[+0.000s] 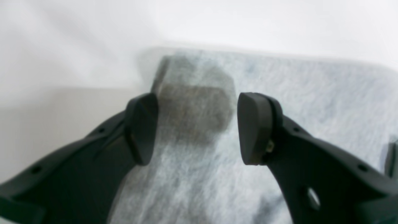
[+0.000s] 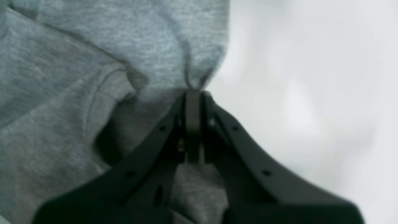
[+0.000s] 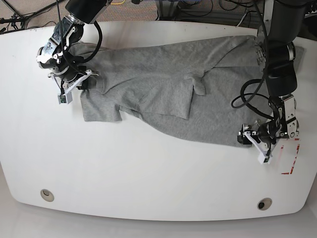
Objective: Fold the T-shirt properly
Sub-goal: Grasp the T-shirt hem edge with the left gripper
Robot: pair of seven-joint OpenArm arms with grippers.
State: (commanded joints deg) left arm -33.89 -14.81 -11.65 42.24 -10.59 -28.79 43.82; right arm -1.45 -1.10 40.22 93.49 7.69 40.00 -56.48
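Note:
The heather-grey T-shirt (image 3: 158,84) lies spread across the far half of the white table (image 3: 148,168), with a small bunched fold (image 3: 198,83) near its middle. My right gripper (image 3: 83,79) sits at the shirt's left edge, shut on a pinched ridge of the T-shirt (image 2: 174,46); in its wrist view the right gripper (image 2: 192,93) has its fingers pressed together on the cloth. My left gripper (image 3: 242,135) is at the shirt's lower right corner. In its wrist view the left gripper (image 1: 197,124) is open, straddling a corner of the T-shirt (image 1: 311,93) just above the fabric.
Red tape marks (image 3: 293,161) lie on the table right of the left gripper. Two round holes (image 3: 47,194) (image 3: 264,204) sit near the front edge. Cables and floor clutter (image 3: 208,7) run behind the table's far edge.

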